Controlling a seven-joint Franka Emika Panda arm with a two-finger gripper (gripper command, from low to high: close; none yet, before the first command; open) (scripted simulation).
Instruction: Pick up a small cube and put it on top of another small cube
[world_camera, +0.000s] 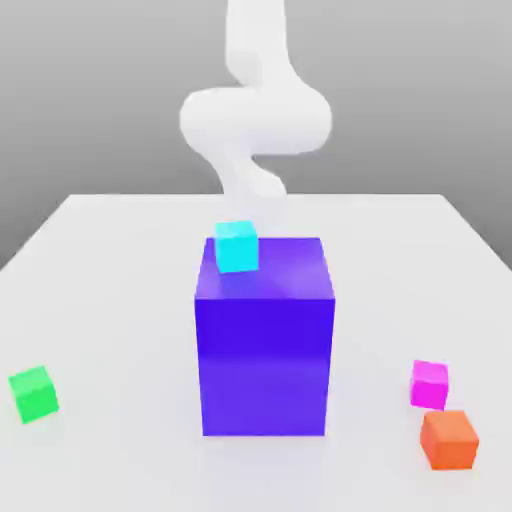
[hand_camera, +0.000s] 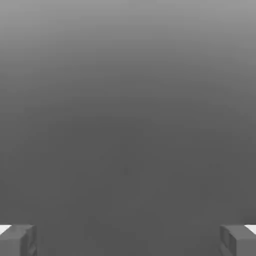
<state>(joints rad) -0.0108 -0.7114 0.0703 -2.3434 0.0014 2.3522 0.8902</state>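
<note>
At the exterior view's left you have a green cube (world_camera: 34, 393); mid-table, a big blue-violet block (world_camera: 264, 340) carrying a cyan cube (world_camera: 237, 246); rightward, the small magenta cube (world_camera: 430, 384) beside an orange cube (world_camera: 449, 439). Your gripper (hand_camera: 128, 240) is spread wide, pinching nothing.

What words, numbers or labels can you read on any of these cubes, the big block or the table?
None. The magenta-pink cube, orange cube, green cube, cyan cube, big blue-violet block and white table are all plain, with no printed text or signs.
</note>
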